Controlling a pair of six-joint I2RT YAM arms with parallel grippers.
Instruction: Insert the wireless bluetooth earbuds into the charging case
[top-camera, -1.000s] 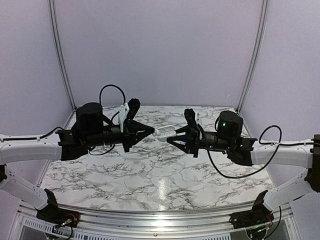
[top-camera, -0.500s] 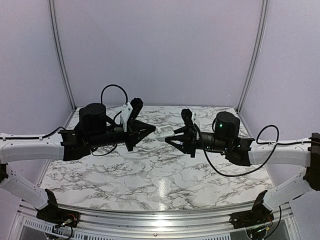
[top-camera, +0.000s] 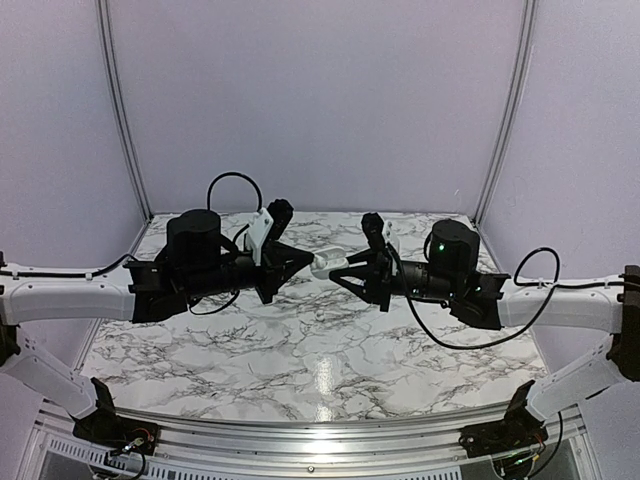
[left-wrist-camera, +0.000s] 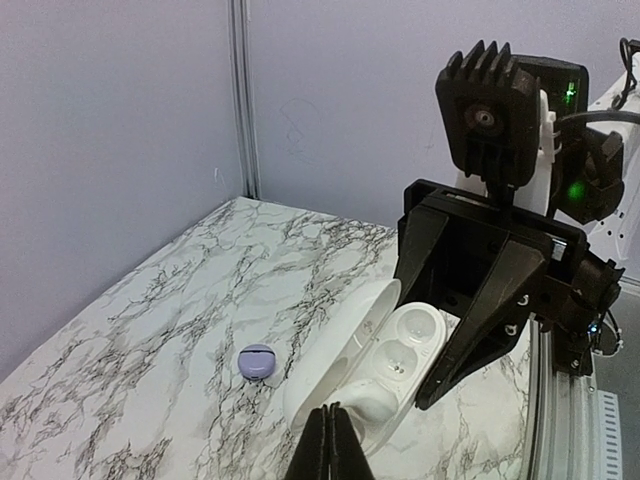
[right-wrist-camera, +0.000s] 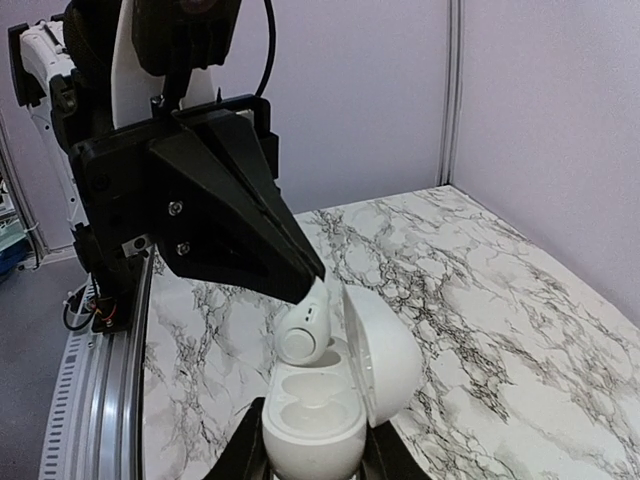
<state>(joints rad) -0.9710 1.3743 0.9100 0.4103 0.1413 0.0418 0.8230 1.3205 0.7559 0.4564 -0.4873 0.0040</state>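
The white charging case (right-wrist-camera: 318, 420) hangs above the table with its lid (right-wrist-camera: 385, 350) swung open, and my right gripper (right-wrist-camera: 312, 452) is shut on its base. My left gripper (left-wrist-camera: 332, 420) is shut on a whitish earbud (right-wrist-camera: 308, 325), pinched at the fingertips. The bud sits over the case's far well, touching or just above it. The two nearer wells (left-wrist-camera: 405, 345) are empty. In the top view both grippers meet mid-air over the table's middle, the left gripper (top-camera: 306, 262) right against the case (top-camera: 325, 263) and right gripper (top-camera: 340, 266). A small lilac pebble-like piece (left-wrist-camera: 258, 361) lies on the marble; I cannot tell whether it is a bud.
The marble table (top-camera: 300, 350) is walled in by pale lilac panels with metal posts (top-camera: 120, 110) at the back corners. A metal rail (top-camera: 300, 440) runs along the near edge by the arm bases. Black cables loop over both wrists.
Both grippers have drawn together. The left gripper has brought the earbud up to the open case in the right gripper.
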